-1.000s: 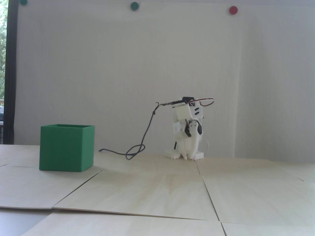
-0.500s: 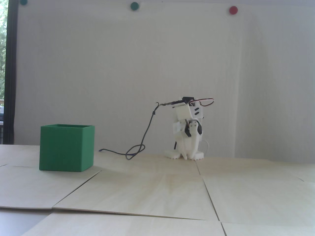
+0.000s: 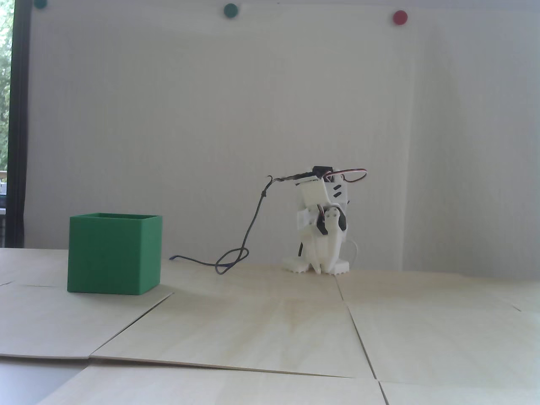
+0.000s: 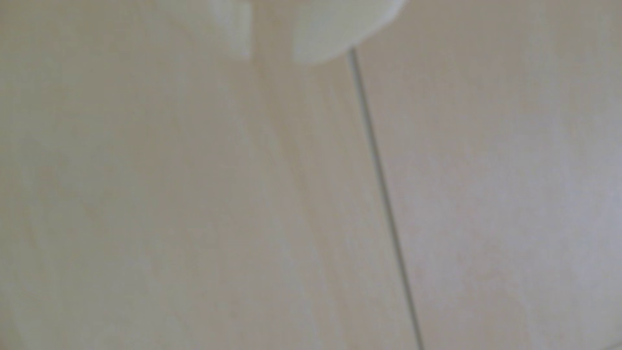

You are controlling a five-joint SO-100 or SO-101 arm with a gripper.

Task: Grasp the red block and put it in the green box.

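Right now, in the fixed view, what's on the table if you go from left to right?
Green box → dark looped cable → folded white robot arm. No red block shows anywhere.

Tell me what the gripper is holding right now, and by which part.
Nothing, as far as shows. The gripper hangs folded down at the arm's base, fingertips near the table, with no red block between them or anywhere in either view.

Pale wooden panels (image 3: 295, 329), looped dark cable (image 3: 236, 253), perhaps magnetic wall dots (image 3: 399, 17)
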